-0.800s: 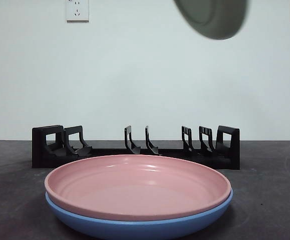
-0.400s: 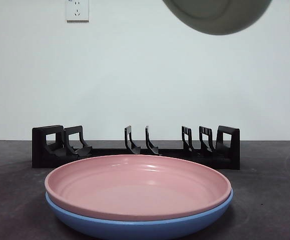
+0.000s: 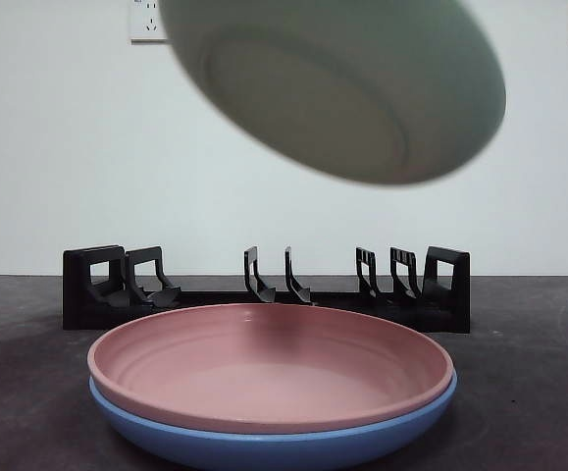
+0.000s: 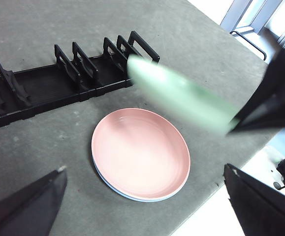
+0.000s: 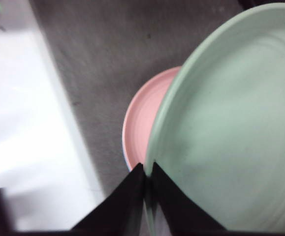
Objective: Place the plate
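A pale green plate [image 3: 342,88] hangs tilted in the air, with its underside facing the front view. My right gripper [image 5: 147,177] is shut on its rim, and the plate [image 5: 240,123] fills most of the right wrist view. In the left wrist view the green plate [image 4: 181,98] is blurred, above and beside the stacked plates. My left gripper [image 4: 144,169] is open and empty, high over the table. The black plate rack [image 3: 264,294] stands behind with nothing in its slots.
A pink plate [image 3: 264,363] lies stacked in a blue plate [image 3: 264,446] at the table's front, below the green plate. The table's edge [image 4: 201,206] runs close beside the stack. Wall sockets [image 3: 151,20] sit on the white back wall.
The green plate has come down and to the left from the top right, toward the camera. It now looks much larger over the stack. The rack and stacked plates have not moved.
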Robot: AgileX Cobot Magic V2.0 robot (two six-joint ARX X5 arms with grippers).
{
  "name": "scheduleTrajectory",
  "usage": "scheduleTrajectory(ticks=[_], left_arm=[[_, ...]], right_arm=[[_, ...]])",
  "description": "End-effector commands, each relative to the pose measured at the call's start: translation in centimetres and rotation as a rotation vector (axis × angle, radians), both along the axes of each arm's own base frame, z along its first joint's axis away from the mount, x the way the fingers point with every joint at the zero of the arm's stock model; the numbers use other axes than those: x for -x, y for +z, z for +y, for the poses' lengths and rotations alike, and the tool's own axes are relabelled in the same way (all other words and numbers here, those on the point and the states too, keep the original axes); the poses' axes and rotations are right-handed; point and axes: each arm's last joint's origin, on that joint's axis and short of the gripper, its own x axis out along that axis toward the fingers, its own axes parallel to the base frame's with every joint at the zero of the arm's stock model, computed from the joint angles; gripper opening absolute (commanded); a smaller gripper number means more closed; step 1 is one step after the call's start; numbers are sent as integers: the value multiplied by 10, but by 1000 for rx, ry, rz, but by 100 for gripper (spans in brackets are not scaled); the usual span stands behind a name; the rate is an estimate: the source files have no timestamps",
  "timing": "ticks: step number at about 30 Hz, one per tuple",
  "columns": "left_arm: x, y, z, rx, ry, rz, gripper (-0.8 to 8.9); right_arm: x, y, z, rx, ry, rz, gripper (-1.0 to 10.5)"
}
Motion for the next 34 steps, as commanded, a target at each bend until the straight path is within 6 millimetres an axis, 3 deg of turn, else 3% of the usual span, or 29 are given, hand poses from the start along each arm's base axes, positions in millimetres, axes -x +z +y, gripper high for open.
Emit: scheduleTrajectory(ticks=[1,9,17,25,34], left_arm=[[2,5,0,8,-13,-26,500],[1,5,0,9,-13,-28,500],[2,5,0,9,-13,-27,500],[2,5,1,7,-13,-23,500],[2,5,1,6,-13,-22,500]], right_arm=[[6,-17,14,5,-28,-26,11],[13,-71,44,134,3,-44,11],[14,-106,68,228,-4,-92,11],[13,-124,76,275,-37,-89,11],[12,-127,79,253,-68,-73,12]])
